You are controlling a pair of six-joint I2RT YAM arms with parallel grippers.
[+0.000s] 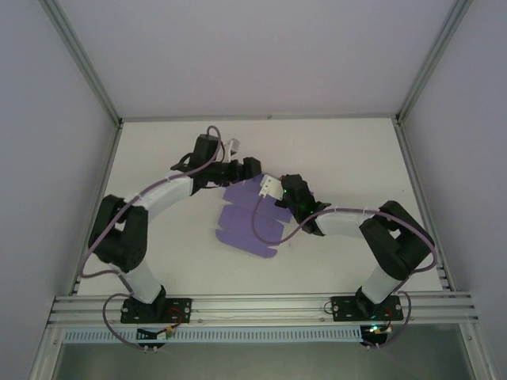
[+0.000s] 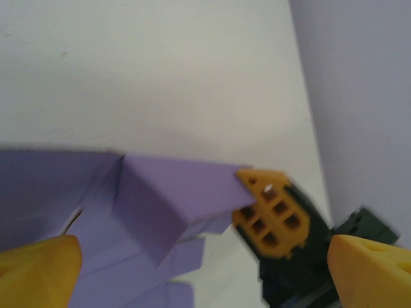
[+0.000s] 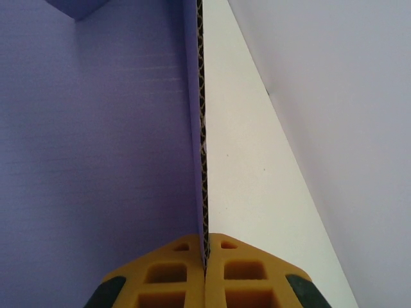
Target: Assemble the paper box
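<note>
The paper box [image 1: 245,222] is a flat lavender die-cut sheet lying mid-table, with its far right part lifted. My right gripper [image 1: 277,195] is at the sheet's right far corner. In the right wrist view that gripper [image 3: 207,247] is shut on the thin corrugated edge of the sheet [image 3: 96,160]. My left gripper [image 1: 255,170] hovers at the sheet's far edge. In the left wrist view it [image 2: 205,273] stands wide open, with the raised, folded flap [image 2: 160,199] lying ahead between its yellow fingertips [image 2: 38,269]. The right gripper's yellow fingers [image 2: 270,215] pinch that flap's corner.
The white table [image 1: 341,150] is bounded by pale enclosure walls on the left, right and back. An aluminium rail [image 1: 261,305] runs along the near edge, carrying both arm bases. Purple cables loop over each arm.
</note>
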